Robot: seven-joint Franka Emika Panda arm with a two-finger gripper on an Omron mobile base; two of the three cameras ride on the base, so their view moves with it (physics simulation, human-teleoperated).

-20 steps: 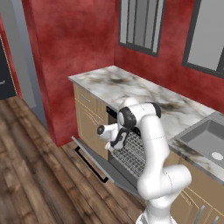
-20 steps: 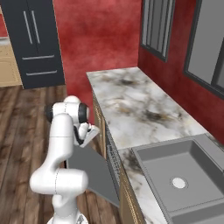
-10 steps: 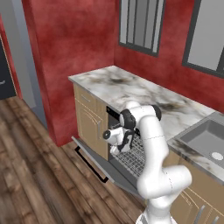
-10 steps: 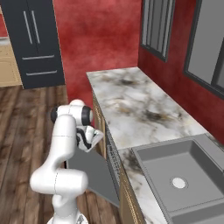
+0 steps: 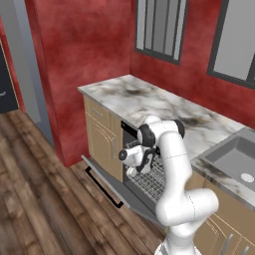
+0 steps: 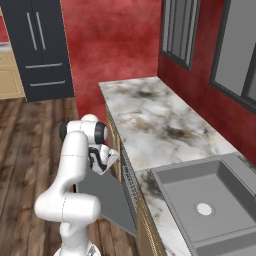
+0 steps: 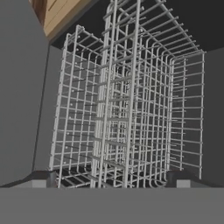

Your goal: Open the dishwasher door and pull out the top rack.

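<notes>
Here the door (image 5: 107,182) hangs fully down below the counter (image 5: 149,104), a flat grey panel with its black bar handle (image 5: 102,187) along the outer edge, the one farthest from the cabinets. In the right base view the door (image 6: 107,200) shows as a dark grey slab jutting out from under the counter (image 6: 150,120), with its near end cut off behind the arm's base.

The gripper (image 5: 130,172) sits just in front of the dark opening under the counter, above the inner part of the door; from the left base view its fingers are too small and too tucked under the wrist to read. In the hand view the two finger tips (image 7: 43,178) stand far apart at the bottom edge, so the gripper (image 7: 112,180) is spread wide with nothing between the tips but wire. Whether a tip touches the wire cannot be told.

The rack (image 7: 127,109) spans the space between the tips in the hand view, a pale wire grid with tall rows of prongs; which rack this is cannot be told there. In the left base view a wire grid (image 5: 152,182) pokes out of the opening just beyond the gripper, half hidden by the forearm. A sink (image 6: 210,205) lies in the counter, well apart from the door.
</notes>
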